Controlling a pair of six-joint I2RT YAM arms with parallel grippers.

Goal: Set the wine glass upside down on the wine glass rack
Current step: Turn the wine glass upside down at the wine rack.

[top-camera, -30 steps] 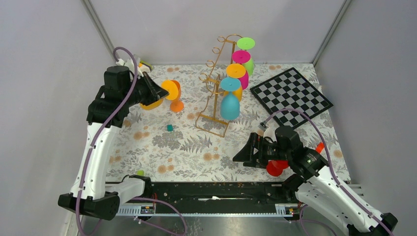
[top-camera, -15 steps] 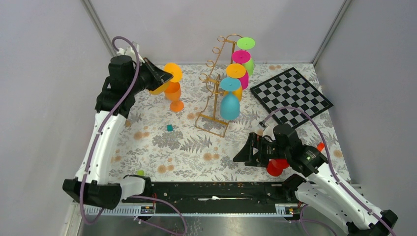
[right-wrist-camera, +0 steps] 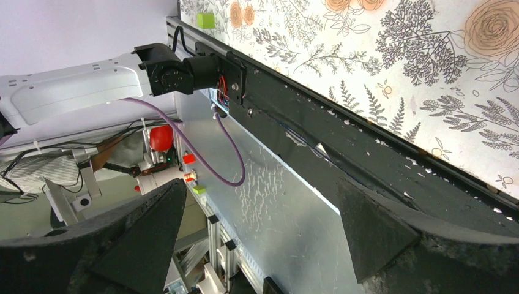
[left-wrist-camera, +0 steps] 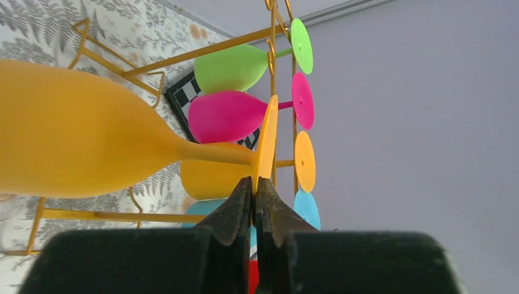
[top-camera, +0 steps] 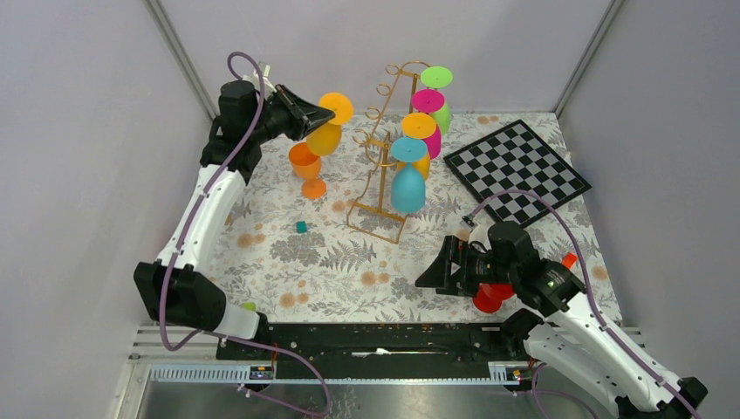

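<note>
Top external view, upper left: left gripper [top-camera: 325, 114] pinches yellow wine glass [top-camera: 324, 138] by its foot, near the rack [top-camera: 381, 175] but not yet hung; right gripper [top-camera: 429, 278] gapes empty

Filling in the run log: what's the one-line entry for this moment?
left gripper: shut on wine glass foot | glass: lifted, foot up, left of wine glass rack | rack: four glasses hanging | right gripper: open, empty

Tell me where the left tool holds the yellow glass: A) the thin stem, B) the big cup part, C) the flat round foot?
C: the left tool is shut on the edge of the round foot of the yellow glass, clear of stem and cup.
</note>
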